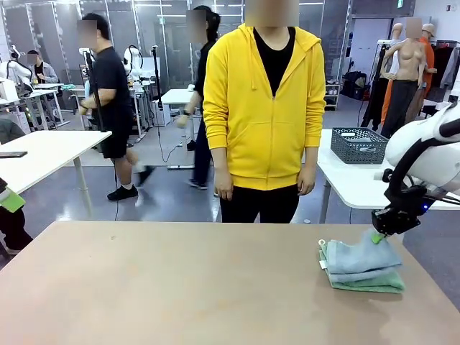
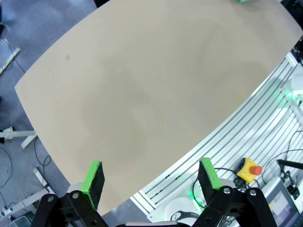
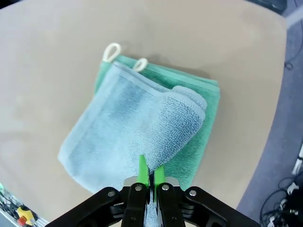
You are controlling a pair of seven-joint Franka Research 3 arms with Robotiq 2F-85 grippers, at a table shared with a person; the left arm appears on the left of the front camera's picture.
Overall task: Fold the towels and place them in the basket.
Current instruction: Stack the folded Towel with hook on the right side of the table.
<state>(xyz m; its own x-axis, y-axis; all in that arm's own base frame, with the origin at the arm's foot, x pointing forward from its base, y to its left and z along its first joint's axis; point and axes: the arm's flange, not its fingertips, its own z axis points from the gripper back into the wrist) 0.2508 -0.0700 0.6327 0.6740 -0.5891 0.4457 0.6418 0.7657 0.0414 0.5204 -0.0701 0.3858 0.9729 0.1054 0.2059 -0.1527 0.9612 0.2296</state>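
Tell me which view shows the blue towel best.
Right wrist view: the blue towel lies close below, over the green towel, pinched by the right tool. Front view shows it small, side-on.

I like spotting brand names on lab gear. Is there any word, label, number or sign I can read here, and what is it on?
None can be read.
Blue towel and green towel: plain white loops, no print visible.
Yellow hoodie: no print.
Screen beside the yellow box with the red button: too blurred to read.
Sign high on the back wall: too small to read.
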